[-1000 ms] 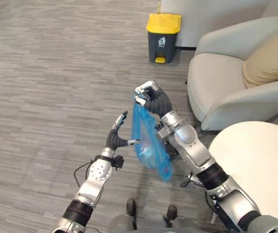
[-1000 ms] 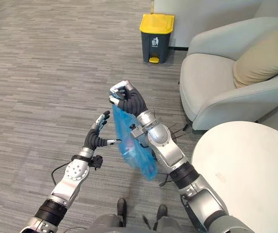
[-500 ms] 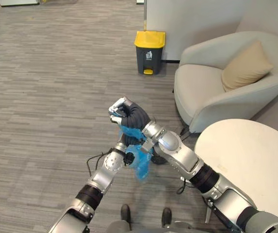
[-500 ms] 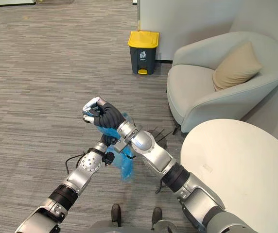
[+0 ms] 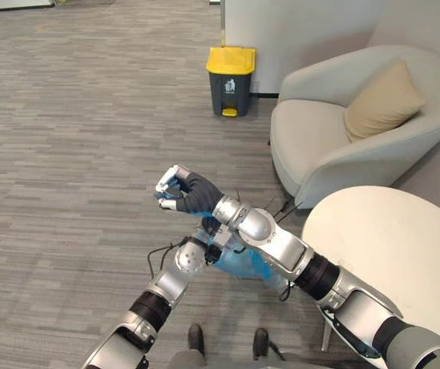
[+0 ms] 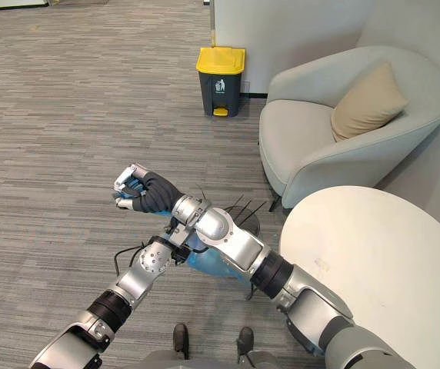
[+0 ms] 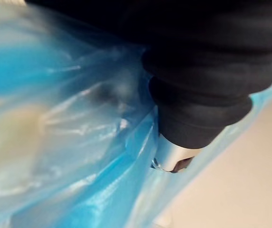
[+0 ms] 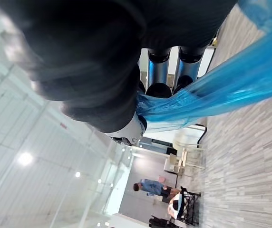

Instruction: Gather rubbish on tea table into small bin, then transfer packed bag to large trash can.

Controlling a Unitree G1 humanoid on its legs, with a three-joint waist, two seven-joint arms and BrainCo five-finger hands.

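1. Up front, the right hand [image 5: 180, 191] is raised over the grey floor [image 5: 66, 154], left of the robot's middle, with its forearm crossing from the near right.
2. Its fingers [image 8: 159, 76] are curled into a fist and clamped on the gathered top of the blue bag [image 5: 239, 263]; the right wrist view shows the blue film drawn taut out of that grip.
3. From the fist the bag runs back beneath the right forearm, and its bulk hangs there above the floor, just left of the round white table [image 5: 389, 254].
4. Something pale shows through the bag's film in the left wrist view, but I cannot tell what it is.
5. Coming in from the near left, the left hand [image 7: 207, 80] is pressed against the bag under the right forearm; I cannot tell whether its fingers are spread or closed, as the film hides them.
6. Farther off stands the large trash can [image 5: 231, 71], dark grey with its yellow lid down, well apart from the bag.
7. To its right is a pale armchair [image 5: 320, 146] with a tan cushion [image 5: 381, 100] on the seat.
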